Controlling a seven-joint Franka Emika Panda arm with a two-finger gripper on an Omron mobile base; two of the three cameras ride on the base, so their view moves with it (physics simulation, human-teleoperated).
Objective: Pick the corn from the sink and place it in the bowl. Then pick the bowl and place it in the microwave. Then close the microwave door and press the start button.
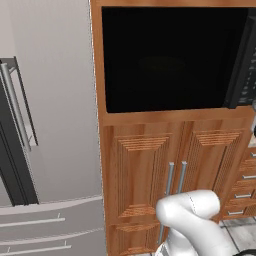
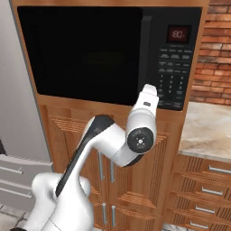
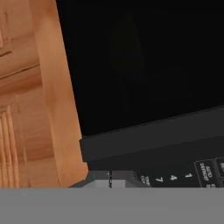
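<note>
The fingers [image 3: 110,180] are seen at the bottom of the hand view, drawn together with no gap between them and nothing held. They are set close against the microwave [image 2: 108,54], at the lower edge of its front where the keypad [image 3: 183,175] begins; whether they touch it cannot be told. In that view the closed door [image 3: 131,65] is shown as a plain black panel, with the door's bar handle [image 3: 153,135] crossing below it and wooden cabinetry [image 3: 39,109] to the side.

In the right base view the arm [image 2: 135,131] is raised in front of the microwave, its hand pointed at the bottom of the control strip [image 2: 173,67]. A lit display [image 2: 178,34], a brick wall [image 2: 214,49] and a pale worktop [image 2: 210,128] are shown there.

In the left base view the strip is seen only edge-on at the right, and a grey fridge [image 1: 45,125] is shown to the left of the cabinetry. The cabinet doors [image 1: 170,170] below the microwave are seen in both base views.
</note>
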